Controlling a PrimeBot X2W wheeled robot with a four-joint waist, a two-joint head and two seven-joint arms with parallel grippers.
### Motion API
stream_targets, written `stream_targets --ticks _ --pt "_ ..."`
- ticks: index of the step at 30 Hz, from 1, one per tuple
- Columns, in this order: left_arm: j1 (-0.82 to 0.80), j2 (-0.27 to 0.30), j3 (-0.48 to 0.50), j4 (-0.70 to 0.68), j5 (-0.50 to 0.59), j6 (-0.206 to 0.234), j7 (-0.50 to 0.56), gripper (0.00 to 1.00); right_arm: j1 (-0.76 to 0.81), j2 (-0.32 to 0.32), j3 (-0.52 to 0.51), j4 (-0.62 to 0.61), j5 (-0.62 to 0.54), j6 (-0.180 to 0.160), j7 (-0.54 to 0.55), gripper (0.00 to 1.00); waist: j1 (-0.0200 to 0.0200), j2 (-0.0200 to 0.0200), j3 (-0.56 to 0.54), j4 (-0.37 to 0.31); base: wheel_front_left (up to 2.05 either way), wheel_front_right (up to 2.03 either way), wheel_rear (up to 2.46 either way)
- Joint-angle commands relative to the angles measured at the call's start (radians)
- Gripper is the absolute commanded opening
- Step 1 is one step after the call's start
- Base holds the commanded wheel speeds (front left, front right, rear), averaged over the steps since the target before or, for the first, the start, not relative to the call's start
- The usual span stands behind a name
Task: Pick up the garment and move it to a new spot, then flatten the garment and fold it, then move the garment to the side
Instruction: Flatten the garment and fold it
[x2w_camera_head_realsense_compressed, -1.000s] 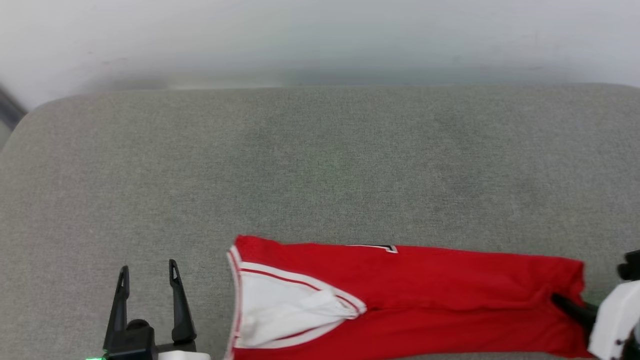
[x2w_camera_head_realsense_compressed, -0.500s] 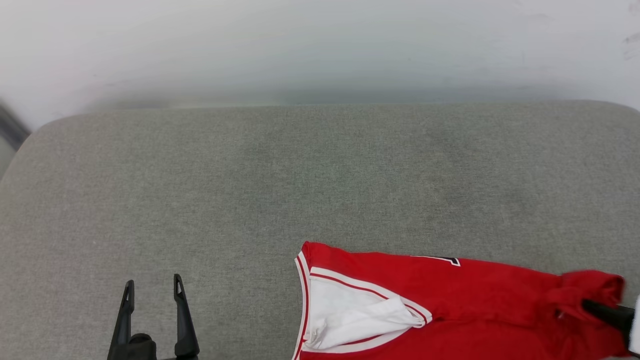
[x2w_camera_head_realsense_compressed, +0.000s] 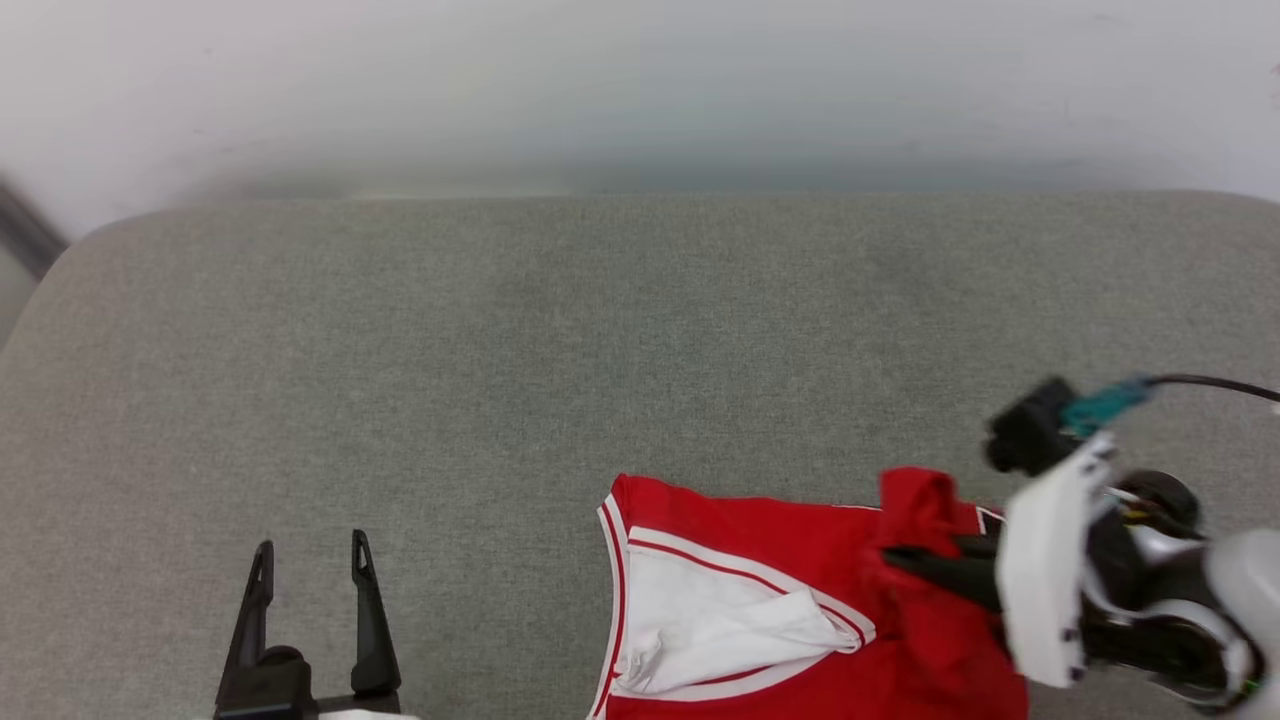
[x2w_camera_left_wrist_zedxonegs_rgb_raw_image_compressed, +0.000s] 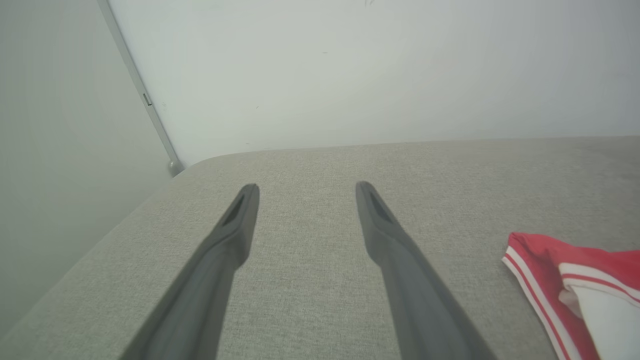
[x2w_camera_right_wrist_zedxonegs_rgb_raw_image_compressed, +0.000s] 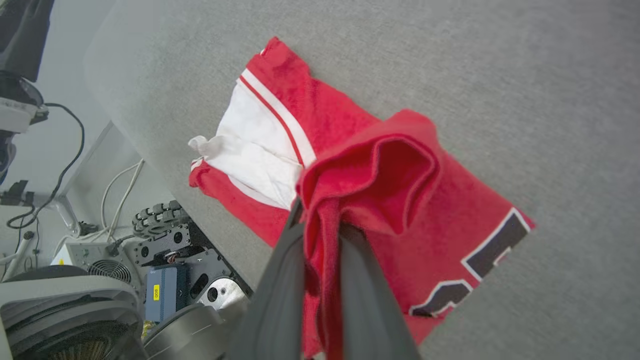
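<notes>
Grey cushion (x2w_camera_head_realsense_compressed: 500, 350) below a white wall (x2w_camera_head_realsense_compressed: 640, 80); right gripper (x2w_camera_head_realsense_compressed: 900, 557) clamps the shirt's (x2w_camera_head_realsense_compressed: 780, 540) raised fold, while the left gripper (x2w_camera_head_realsense_compressed: 310, 545) gapes well left of it.

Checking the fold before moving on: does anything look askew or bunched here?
Yes. The shirt is not flat: the right tool is shut on a bunched red fold raised over its middle, and the white sleeve lies crumpled by the near edge of the grey pad. The left tool is open, apart from it.

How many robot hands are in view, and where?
2. The left hand is open at the head view's lower left; the right hand, at its lower right, is shut on the garment.
</notes>
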Motion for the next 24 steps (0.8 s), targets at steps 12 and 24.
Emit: stream_targets --ticks 12,24 --pt "-0.074 -0.025 0.016 0.014 0.014 -0.041 -0.002 1.0 -0.359 0.259 0.396 0.238 -0.143 0.0 0.027 0.0 0.0 -0.0001 0.096 0.031 0.0 0.0 0.0" --pt "-0.113 -0.04 0.018 0.026 0.021 -0.051 -0.002 1.0 -0.449 0.318 0.598 0.492 -0.14 -0.001 -0.122 0.38 0.0 -0.0001 0.138 0.054 0.0 0.0 0.0"
